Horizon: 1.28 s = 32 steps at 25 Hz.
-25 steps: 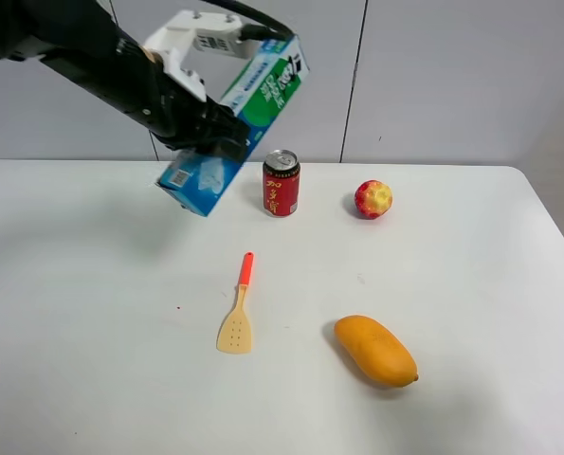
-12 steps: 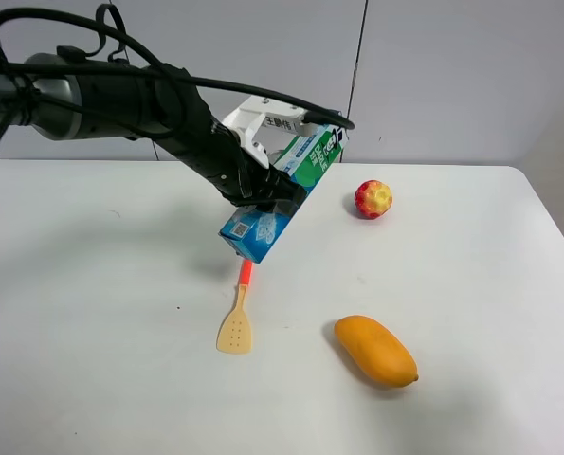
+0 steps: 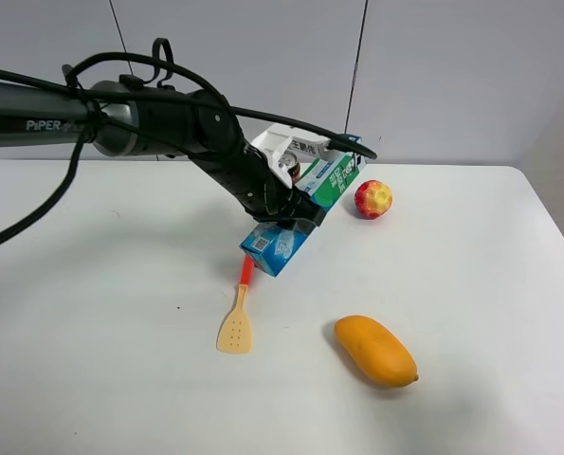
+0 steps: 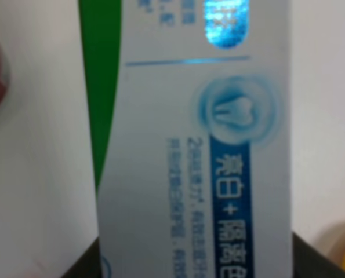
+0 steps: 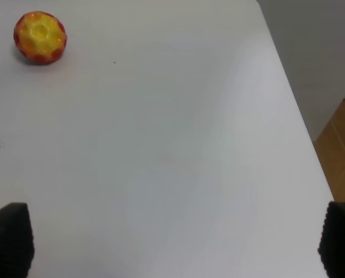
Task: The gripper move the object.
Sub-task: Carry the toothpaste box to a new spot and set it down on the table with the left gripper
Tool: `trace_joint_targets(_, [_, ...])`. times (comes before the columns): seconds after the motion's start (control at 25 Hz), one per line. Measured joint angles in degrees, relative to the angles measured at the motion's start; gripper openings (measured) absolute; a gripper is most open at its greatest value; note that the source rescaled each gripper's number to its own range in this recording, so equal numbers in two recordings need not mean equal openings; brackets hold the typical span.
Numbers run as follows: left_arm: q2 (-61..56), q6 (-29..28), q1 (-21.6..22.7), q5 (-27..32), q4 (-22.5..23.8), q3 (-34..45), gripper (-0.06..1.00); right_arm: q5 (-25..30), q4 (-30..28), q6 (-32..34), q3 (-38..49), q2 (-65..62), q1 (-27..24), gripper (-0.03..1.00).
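Left hand [image 3: 283, 210], black, at the end of a long jointed arm: clamped across the middle of the toothpaste carton [image 3: 276, 248], pinching it by its long sides. Carries a white block and looping black cables just behind the grip. Holds the carton tilted, with the blue end low and nearer the camera and the green-and-white end raised toward the back wall. Reaches in from the left of the high view to about the middle of the surface [image 3: 92, 332].

Lower blue end of the carton: right by the red tip of the orange spatula [image 3: 237, 318], whose perforated blade points toward the front edge. Cannot tell whether that end touches the surface or hangs just over it.

Seen from the left wrist: carton [image 4: 195, 145] fills most of the view, silver-white face with a blue tooth emblem, a blue band of printed characters and a green stripe along one side. Dark fingers [image 4: 84, 267] show at both lower corners, flanking the box.

Right hand [image 5: 172, 240]: spread wide, gripping nothing, black fingertips [image 5: 7, 237] at opposite sides of its wrist view over bare white surface [image 5: 160, 145]. Apple [image 5: 40, 36] well ahead of it.

Elsewhere in the high view: red-and-yellow apple [image 3: 372, 198] just beyond the carton's raised end, apart from it; mango [image 3: 374, 349] lying nearer the front, to the right of the spatula.
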Motion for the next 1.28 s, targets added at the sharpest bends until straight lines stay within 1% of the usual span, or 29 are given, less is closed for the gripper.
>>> trace_joint_targets(0.2, [3.52,0.05,-0.58,0.05,-0.29,-1.63,0.02,0.00,0.00,0.00,0.00,0.00,0.00,1.00])
trace_joint_targets(0.4, [6.20,0.05,-0.76,-0.94,-3.41,-2.19,0.02,0.00,0.00,0.00,0.00,0.00,0.00,1.00])
trace_joint_targets(0.52, [7.44,-1.09,-0.83,-2.00,-4.74,-2.19,0.02,0.00,0.00,0.00,0.00,0.00,0.00,1.00])
trace_joint_targets(0.68, [8.12,-5.28,-0.83,-4.50,-5.14,-2.19,0.02,0.00,0.00,0.00,0.00,0.00,0.00,1.00])
trace_joint_targets(0.76, [8.12,-8.53,-0.83,-5.77,-5.19,-2.19,0.02,0.00,0.00,0.00,0.00,0.00,0.00,1.00])
trace_joint_targets(0.88, [8.26,-15.13,-0.83,-6.86,-5.41,-2.29,0.02,0.00,0.00,0.00,0.00,0.00,0.00,1.00])
trace_joint_targets(0.92, [8.48,-16.25,-0.83,-7.12,-5.41,-2.29,0.02,0.00,0.00,0.00,0.00,0.00,0.00,1.00])
trace_joint_targets(1.12, [10.87,-19.13,-0.83,-6.95,-5.67,-2.29,0.02,0.00,0.00,0.00,0.00,0.00,0.00,1.00])
trace_joint_targets(1.28, [11.52,-19.35,-0.83,-6.61,-5.82,-2.29,0.02,0.00,0.00,0.00,0.00,0.00,0.00,1.00])
